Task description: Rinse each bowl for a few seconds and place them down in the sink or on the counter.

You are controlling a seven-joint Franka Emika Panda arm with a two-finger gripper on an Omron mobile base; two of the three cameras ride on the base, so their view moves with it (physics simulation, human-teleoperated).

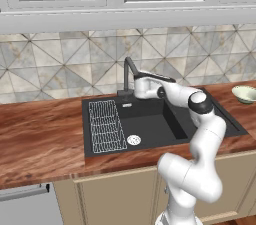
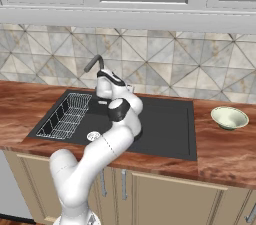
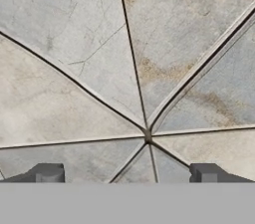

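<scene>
Jaws of the gripper [image 3: 127, 174] stand wide apart and hold nothing; the hand looks straight at the tiled wall [image 3: 99, 68], close to the faucet [image 1: 129, 76] at the far side of the sink [image 1: 165, 124]. One pale bowl [image 2: 229, 117] sits upright on the counter [image 2: 225, 149], right of the sink. No bowl lies in the basin. I judge the rinsing is not yet finished, perhaps not started; the second bowl I cannot find.

From here I see my arm [image 2: 107, 139] reaching over the black sink [image 2: 165, 124] toward the faucet [image 2: 94, 63] at the tiled wall [image 2: 165, 74]. A wire rack [image 2: 67, 114] sits at the sink's left end. One pale bowl [image 2: 229, 117] rests upright on the counter [image 2: 225, 149], right of the sink.
</scene>
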